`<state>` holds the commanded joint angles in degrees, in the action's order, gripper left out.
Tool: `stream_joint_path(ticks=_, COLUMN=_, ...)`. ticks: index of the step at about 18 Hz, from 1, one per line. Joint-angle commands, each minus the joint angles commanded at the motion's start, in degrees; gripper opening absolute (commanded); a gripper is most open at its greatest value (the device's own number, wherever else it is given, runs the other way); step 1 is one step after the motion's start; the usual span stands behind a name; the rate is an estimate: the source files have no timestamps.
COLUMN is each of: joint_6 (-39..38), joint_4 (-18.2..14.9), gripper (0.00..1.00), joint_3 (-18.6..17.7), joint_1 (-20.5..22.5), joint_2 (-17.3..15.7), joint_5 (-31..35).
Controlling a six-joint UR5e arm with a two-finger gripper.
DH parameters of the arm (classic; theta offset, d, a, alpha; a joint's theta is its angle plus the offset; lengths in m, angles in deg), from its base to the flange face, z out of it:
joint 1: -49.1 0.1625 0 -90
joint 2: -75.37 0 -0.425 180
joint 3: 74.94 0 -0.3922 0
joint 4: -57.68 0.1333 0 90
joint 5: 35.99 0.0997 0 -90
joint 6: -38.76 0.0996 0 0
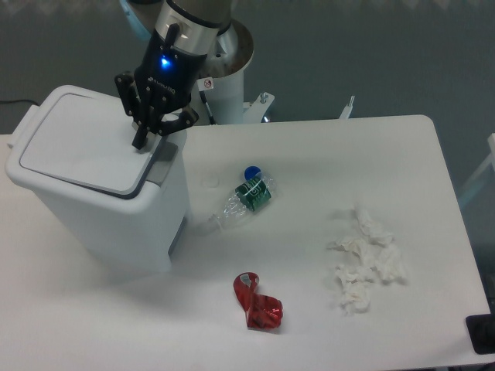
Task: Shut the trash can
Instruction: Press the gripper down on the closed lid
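The trash can (pixel 100 193), one only, has its lid (pixel 81 151) nearly shut; my gripper (pixel 141 141) presses its right edge, fingers nearly together, holding nothing.

One fixed cam only, so no shared overlap w/ another view. It sat high, in front of the table (pixel 325 139), looking steeply down and toward the robot base (pixel 220 73) at top center. Mid-range: nearly the whole tabletop fit in frame, far edge across the upper third, left and bottom edges cropped, trash can (pixel 100 185) at upper left.
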<state>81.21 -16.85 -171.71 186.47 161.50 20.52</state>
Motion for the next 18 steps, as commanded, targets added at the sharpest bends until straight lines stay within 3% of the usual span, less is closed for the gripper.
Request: stream_joint_path(ticks=18, joint_6=0.0, joint_4=1.3, gripper=0.03, joint_3=-0.2, joint_1=0.0, joint_2=1.6, joint_5=0.0)
